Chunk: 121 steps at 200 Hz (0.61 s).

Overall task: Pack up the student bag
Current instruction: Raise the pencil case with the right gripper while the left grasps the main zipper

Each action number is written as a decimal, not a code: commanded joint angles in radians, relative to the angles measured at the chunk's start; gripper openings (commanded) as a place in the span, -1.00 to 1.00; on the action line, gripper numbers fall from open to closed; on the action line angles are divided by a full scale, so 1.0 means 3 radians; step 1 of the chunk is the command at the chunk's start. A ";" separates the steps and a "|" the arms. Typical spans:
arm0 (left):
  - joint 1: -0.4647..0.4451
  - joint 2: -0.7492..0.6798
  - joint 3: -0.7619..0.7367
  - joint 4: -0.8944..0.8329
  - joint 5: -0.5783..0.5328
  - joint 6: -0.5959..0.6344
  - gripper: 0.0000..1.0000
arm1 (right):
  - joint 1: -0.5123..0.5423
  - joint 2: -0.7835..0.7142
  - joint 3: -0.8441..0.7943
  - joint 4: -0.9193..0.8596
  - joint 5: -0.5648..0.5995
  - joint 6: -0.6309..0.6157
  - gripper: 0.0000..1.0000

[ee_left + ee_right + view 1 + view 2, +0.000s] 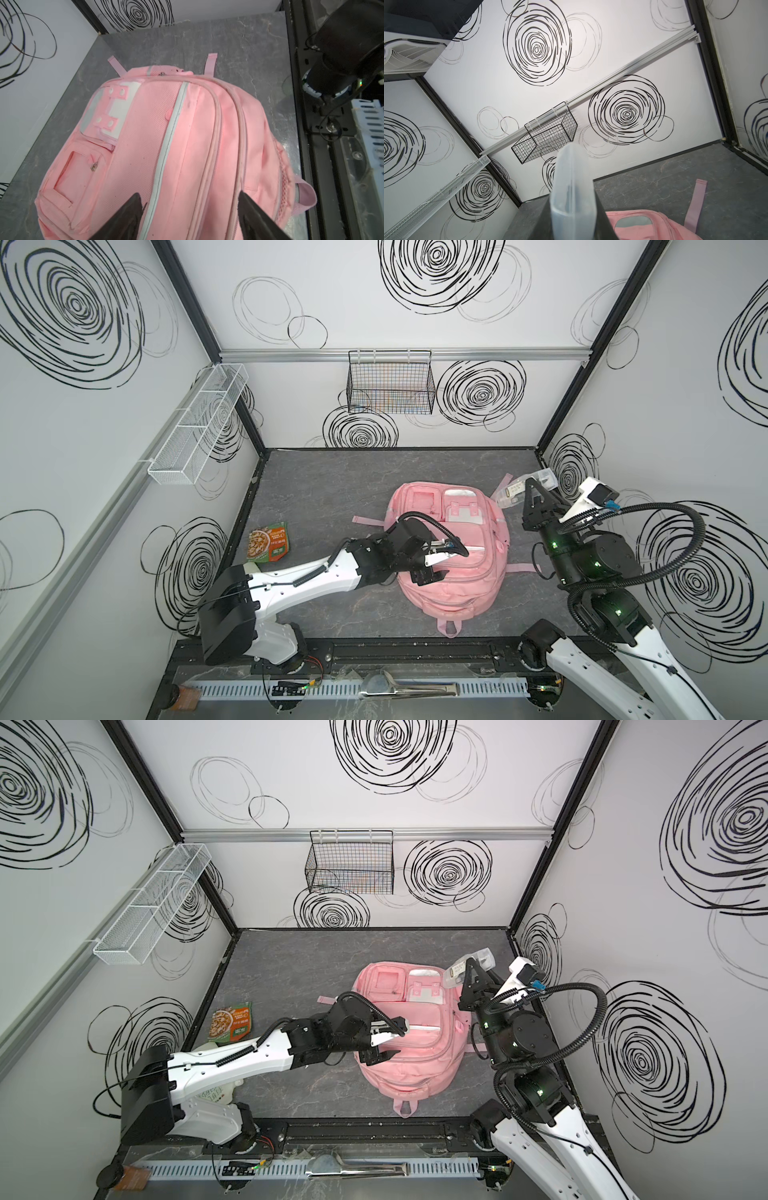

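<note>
Left hand (189,195): jaws spread wide with nothing between them, poised over the front of the student bag (457,601); whether the fingertips touch the fabric cannot be told.
Right hand (534,489): clamped on a clear packet (513,491), held up off the tabletop just beside the bag's far right corner.
Writing: the packet has a white label with dark print, too small to read; a green and orange snack pouch (268,541) carries printed text, also illegible.
Student bag: pink, lying flat and front up in the middle of the tabletop, top loop toward the arm bases.
Tabletop (332,489): dark grey and marbled; the snack pouch lies at its left edge, well apart from the bag.
Room: white walls with black scribbled swirls; a black wire basket (390,383) hangs on the back rail and a white mesh basket (197,425) on the left wall.
Arms: the left arm stretches low from the left side; the right arm is folded, its wrist raised.
</note>
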 commanded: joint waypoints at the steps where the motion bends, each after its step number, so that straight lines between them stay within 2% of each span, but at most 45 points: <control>1: 0.0012 0.0040 0.0100 0.0019 0.0095 0.0127 0.50 | -0.0016 0.0000 -0.0017 -0.0061 0.0127 -0.0145 -1.00; 87: 0.0092 0.0241 0.0125 0.0012 -0.0224 0.0184 0.19 | -0.0020 -0.0008 -0.0092 -0.0008 0.0117 -0.0180 -1.00; 109: 0.0139 0.0219 0.0134 0.0056 -0.0236 0.0130 -0.06 | -0.0020 -0.0011 -0.0091 -0.0012 0.0118 -0.0190 -1.00; 121: 0.0170 0.0229 0.0154 0.0065 -0.0236 0.0076 -0.10 | -0.0020 -0.0012 -0.0086 -0.0017 0.0122 -0.0197 -1.00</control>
